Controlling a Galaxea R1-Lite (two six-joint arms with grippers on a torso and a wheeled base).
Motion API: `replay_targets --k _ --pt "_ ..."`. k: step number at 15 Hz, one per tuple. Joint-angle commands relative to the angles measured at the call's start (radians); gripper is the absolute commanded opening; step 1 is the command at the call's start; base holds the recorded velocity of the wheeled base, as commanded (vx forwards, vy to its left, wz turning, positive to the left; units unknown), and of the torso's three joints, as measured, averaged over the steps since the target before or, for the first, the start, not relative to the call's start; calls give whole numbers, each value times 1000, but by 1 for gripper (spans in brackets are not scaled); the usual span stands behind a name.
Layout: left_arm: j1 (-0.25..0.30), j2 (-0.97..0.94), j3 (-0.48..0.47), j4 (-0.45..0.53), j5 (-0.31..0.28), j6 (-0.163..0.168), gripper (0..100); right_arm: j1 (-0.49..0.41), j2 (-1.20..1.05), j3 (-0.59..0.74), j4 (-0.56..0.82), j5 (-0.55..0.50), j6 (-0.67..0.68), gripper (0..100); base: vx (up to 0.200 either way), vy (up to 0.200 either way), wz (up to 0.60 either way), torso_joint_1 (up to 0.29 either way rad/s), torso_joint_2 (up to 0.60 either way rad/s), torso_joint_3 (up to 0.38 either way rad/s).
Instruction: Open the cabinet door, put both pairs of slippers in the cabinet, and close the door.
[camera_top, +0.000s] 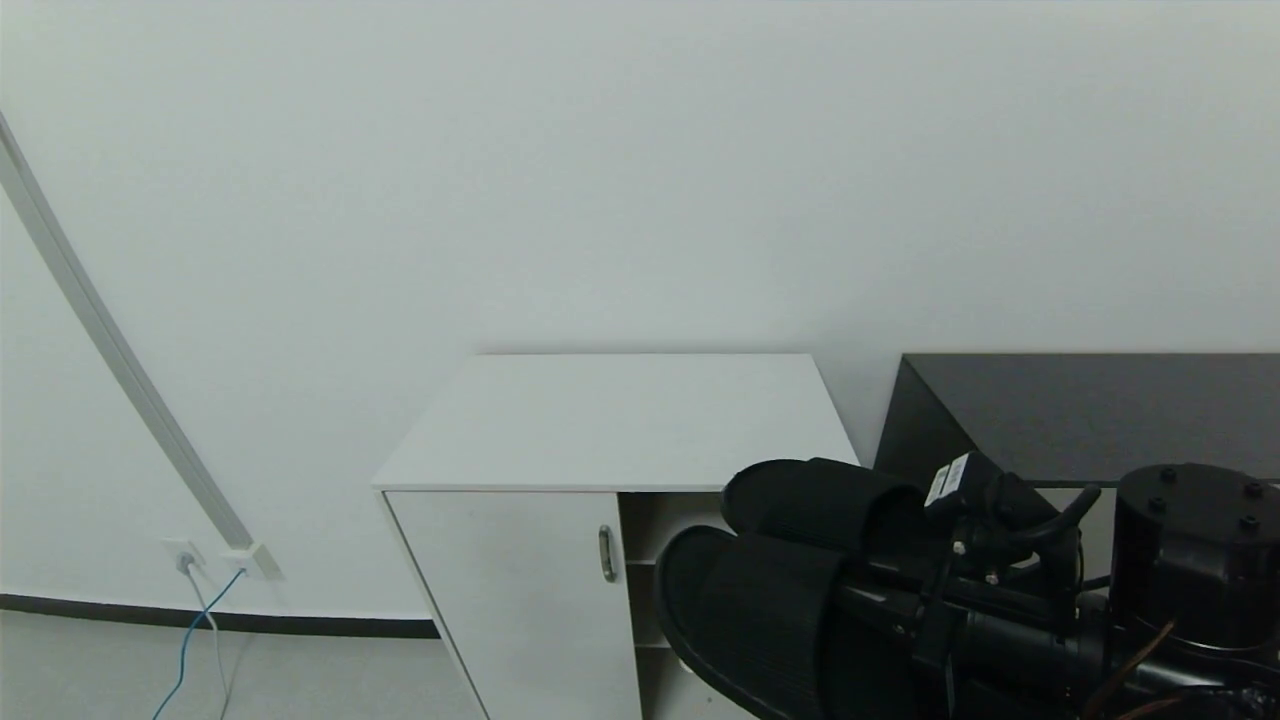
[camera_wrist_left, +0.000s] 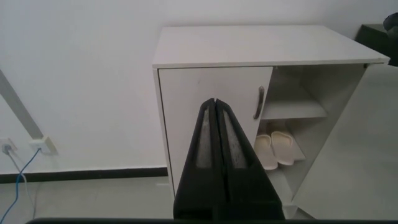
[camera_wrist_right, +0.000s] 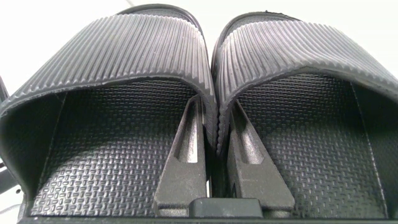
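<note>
The right gripper (camera_wrist_right: 216, 111) pinches the black slippers (camera_wrist_right: 124, 68) by their touching inner walls, soles spread to either side of its fingers. This looks like the second pair's carry. Next they must go into the open side of the cabinet (camera_top: 600, 420) ahead. The left gripper (camera_wrist_left: 215, 106), pressed together and empty, faces the cabinet. Its wrist view shows white slippers (camera_wrist_left: 278, 148) on a low shelf (camera_wrist_left: 297, 163), which the black pair blocks from the head view.
</note>
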Motion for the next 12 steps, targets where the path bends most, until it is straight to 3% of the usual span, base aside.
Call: replay_targets --k 1,12 --pt "0 1 0 0 0 0 0 0 0 1 0 0 -1 0 0 0 0 -159 354 183" --pt "0 1 0 0 0 0 0 3 2 1 0 0 -2 0 0 0 0 -185 421 236"
